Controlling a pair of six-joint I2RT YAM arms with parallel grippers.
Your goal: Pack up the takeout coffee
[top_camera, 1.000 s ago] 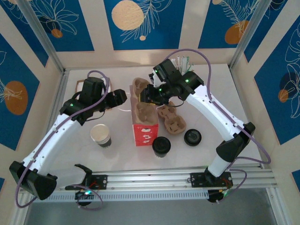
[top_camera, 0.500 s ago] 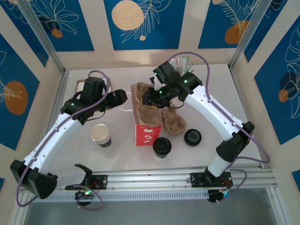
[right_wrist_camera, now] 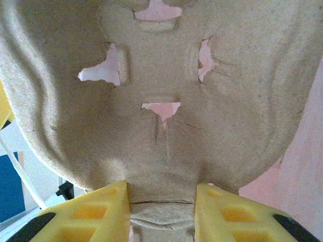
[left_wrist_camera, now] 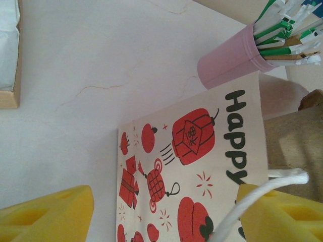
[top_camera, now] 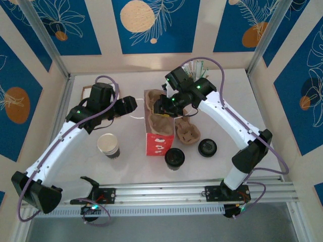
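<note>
Right gripper [right_wrist_camera: 161, 204] is clamped on the edge of a cardboard cup tray [right_wrist_camera: 242, 101], which is sticking out of the open top of the red-and-white bag [top_camera: 157, 143]. Left gripper [left_wrist_camera: 164, 212] is spread wide open beside the bag, with the white string handle [left_wrist_camera: 262, 194] lying across one finger. The lidded coffee cup [top_camera: 174, 158] is standing on the table [top_camera: 131, 164], just beside the bag's near right corner.

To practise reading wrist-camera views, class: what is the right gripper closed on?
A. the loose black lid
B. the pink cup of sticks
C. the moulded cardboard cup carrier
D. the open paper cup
C: in the right wrist view the right gripper has its jaws pressed on either side of a tab at the edge of the brown cup carrier.
</note>
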